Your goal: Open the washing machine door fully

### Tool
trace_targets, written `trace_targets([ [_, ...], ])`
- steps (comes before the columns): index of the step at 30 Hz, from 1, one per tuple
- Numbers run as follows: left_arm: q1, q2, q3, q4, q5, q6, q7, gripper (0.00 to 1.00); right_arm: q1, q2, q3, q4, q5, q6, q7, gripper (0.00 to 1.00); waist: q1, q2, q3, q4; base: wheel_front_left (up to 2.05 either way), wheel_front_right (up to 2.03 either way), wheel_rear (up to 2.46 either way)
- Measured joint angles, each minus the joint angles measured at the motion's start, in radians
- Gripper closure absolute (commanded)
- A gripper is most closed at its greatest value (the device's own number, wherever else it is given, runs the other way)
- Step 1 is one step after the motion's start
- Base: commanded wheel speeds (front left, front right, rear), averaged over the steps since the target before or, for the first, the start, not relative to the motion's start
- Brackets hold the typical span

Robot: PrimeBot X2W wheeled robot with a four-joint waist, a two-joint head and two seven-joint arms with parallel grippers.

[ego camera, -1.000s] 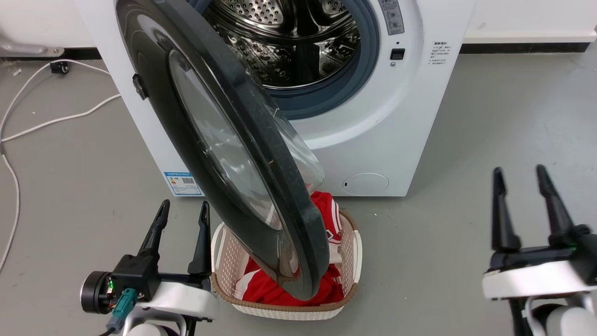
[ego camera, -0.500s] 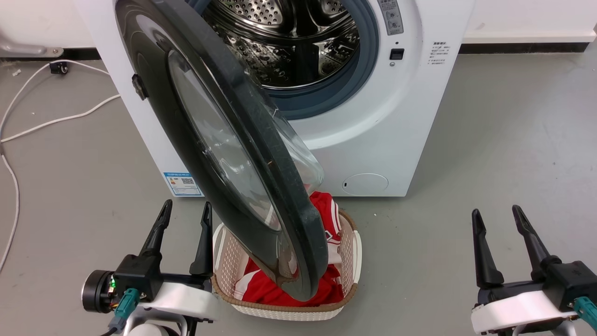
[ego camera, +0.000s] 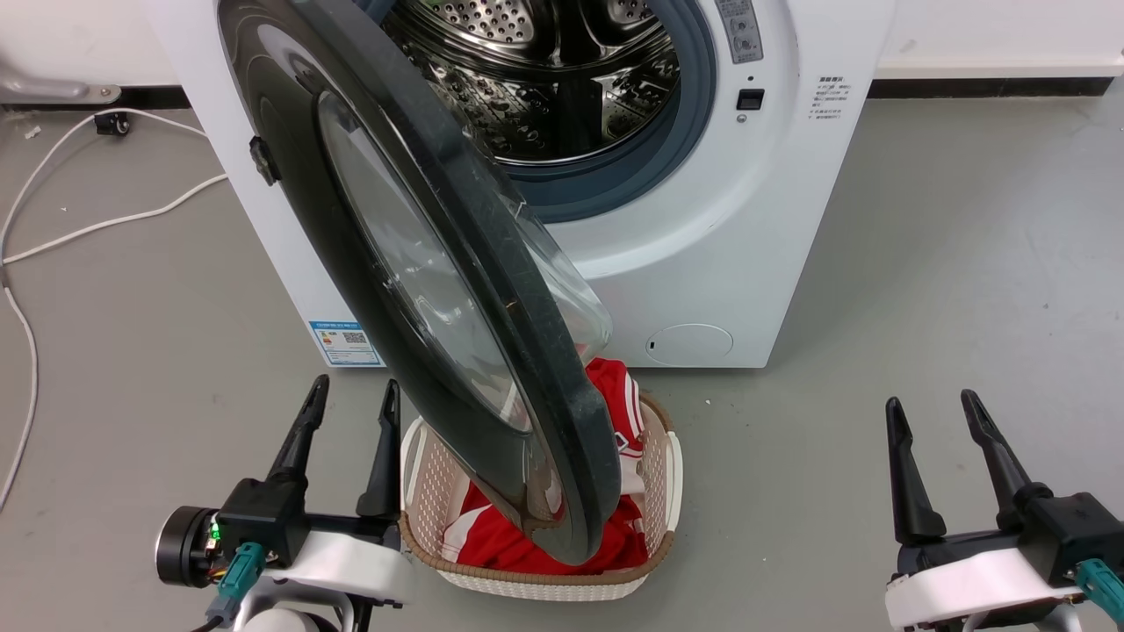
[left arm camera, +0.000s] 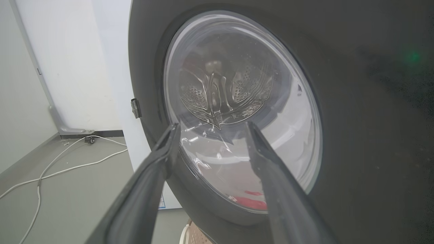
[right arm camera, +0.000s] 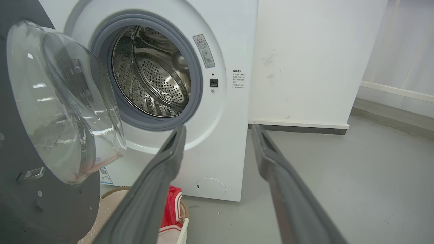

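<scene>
Low at the lower left of the head view, the left gripper (ego camera: 356,382): fingers pointing up, jaws released and spread, nothing between them, right finger just beside the rim of the laundry basket (ego camera: 672,474). In the left wrist view, aimed at the outer face of the washing machine door (ego camera: 413,281), close to its glass window; touching or not, impossible to tell.

Low at the lower right, the right gripper (ego camera: 931,399): likewise upright over bare grey floor (ego camera: 966,263), jaws released and empty, well apart from the door and the washing machine (ego camera: 702,263).

Door swung out from its hinge on the left of the opening, nearly edge-on to the head camera, standing partly open over the basket, steel drum (ego camera: 544,88) exposed behind it.

Top of door and machine cut off by the upper edge of the head view. Both forearms cut off at the lower edge. Middle of the basket and much of the red garment (ego camera: 500,544) hidden behind the door's lower rim. Print on the blue label (ego camera: 344,342) too small to read. White cable (ego camera: 105,224) on the floor at far left, running out past the picture's edge.
</scene>
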Motion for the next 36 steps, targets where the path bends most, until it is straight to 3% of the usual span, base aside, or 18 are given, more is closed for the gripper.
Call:
trace_targets([
  [1,0.0,0.0,-0.001,0.0,0.0,-0.002,0.0,0.79,0.0,0.0,0.0,0.0,0.0,0.0,0.0,0.0,0.0,0.0001,0.001,0.0,0.0,0.0,0.0],
  [2,0.0,0.0,-0.002,0.001,0.0,-0.003,0.0,1.0,0.0,0.0,0.002,0.0,0.0,0.0,0.0,0.0,0.0,0.0,0.001,0.0,0.0,0.0,0.0],
  [10,-0.001,0.003,-0.001,-0.003,-0.005,-0.006,0.0,1.0,-0.005,0.0,0.001,0.007,0.005,0.0,0.0,0.0,0.0,0.0,0.006,-0.003,0.0,0.0,0.0],
  [18,-0.043,0.006,0.009,-0.099,-0.011,-0.006,0.0,1.0,-0.008,0.0,-0.004,0.009,0.009,0.0,0.0,0.0,0.0,0.0,0.008,-0.001,0.0,0.0,0.0],
  [31,-0.184,0.021,-0.005,-0.44,0.014,0.007,0.015,1.0,-0.008,0.0,-0.01,0.015,0.018,0.0,0.001,0.0,0.0,0.0,0.005,0.008,0.0,0.0,0.0],
  [36,-0.254,0.02,-0.062,-0.554,0.023,0.002,0.039,1.0,-0.008,0.0,-0.013,0.017,0.018,0.0,0.001,0.0,0.0001,0.0,0.004,0.005,0.0,0.0,0.0],
])
